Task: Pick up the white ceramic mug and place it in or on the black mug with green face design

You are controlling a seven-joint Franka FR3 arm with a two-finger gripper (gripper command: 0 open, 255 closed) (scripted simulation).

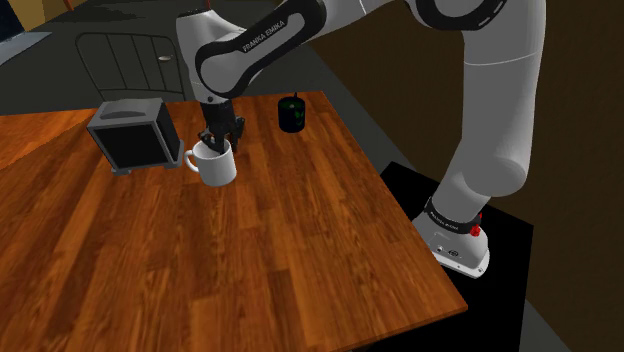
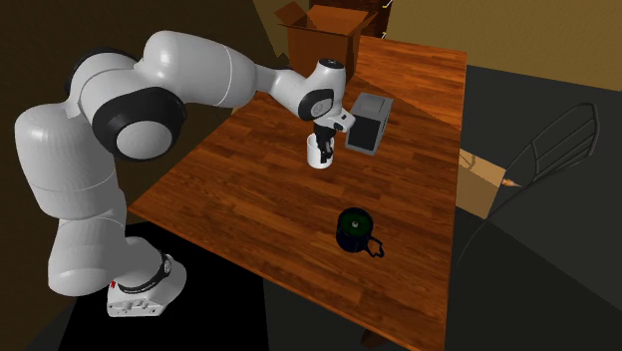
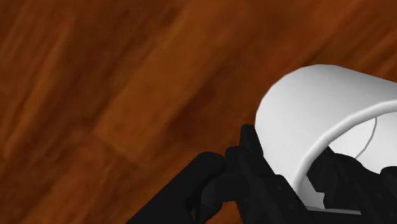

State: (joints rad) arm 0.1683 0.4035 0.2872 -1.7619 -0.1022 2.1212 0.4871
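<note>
The white mug (image 1: pixel 217 168) stands upright on the wooden table (image 1: pixel 250 270), its handle towards the shoulder view's left. My gripper (image 1: pixel 222 140) comes straight down onto its rim. In the wrist view the mug's wall (image 3: pixel 305 108) sits between the two black fingers, one outside and one inside, and they clasp it. From the second exterior view the mug (image 2: pixel 317 157) shows just under the gripper (image 2: pixel 324 140). The black mug with the green design (image 1: pixel 292 113) stands apart near the table's far right edge, and it also appears at the near edge (image 2: pixel 353 230).
A dark grey box-shaped appliance (image 1: pixel 132 135) stands close to the white mug on the handle side, also seen beside the gripper (image 2: pixel 367 123). A brown cardboard box (image 2: pixel 319 35) sits beyond the table's far end. A chair (image 2: pixel 558 150) stands off the table's side.
</note>
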